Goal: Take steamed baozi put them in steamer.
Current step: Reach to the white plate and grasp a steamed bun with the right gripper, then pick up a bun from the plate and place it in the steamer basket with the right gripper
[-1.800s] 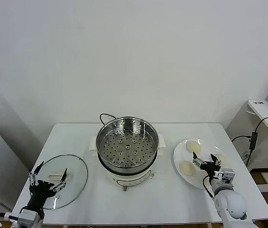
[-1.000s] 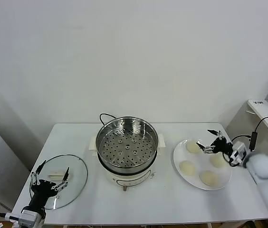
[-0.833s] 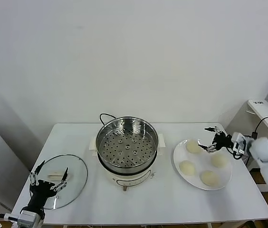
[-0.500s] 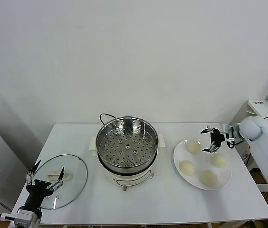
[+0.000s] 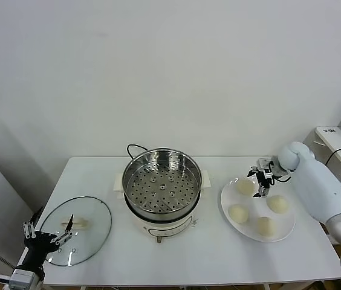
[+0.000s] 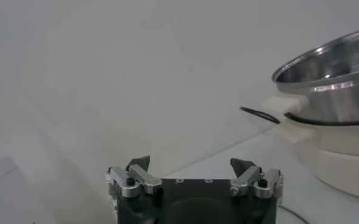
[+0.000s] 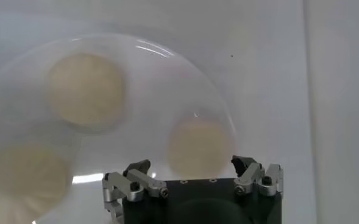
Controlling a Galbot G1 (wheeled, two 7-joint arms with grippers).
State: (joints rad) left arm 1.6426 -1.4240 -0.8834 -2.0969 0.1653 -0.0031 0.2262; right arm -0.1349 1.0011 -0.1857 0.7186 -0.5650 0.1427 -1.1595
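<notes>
Buns (image 5: 245, 186) were left on the plate (image 5: 286, 225) at the table's right edge; the right gripper (image 5: 261, 179) was held open above one, seemingly for grasping. The left gripper (image 5: 45, 232) was parked open at the left front corner.

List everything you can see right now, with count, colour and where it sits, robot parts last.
steamed baozi: four, cream-white, all on the plate right of the steamer.
plate: one, white, on the table's right part.
steamer: one, shiny steel on a cream-white base with a black cord, mid-table, nothing in it.
glass lid: one, clear with a white handle, flat on the table's left part.
table: one, white.
side desk: one, white, far right, with cables.
left gripper: open, raised at the table's near left corner, by the lid.
right gripper: open, above the plate's far baozi, holding nothing.
</notes>
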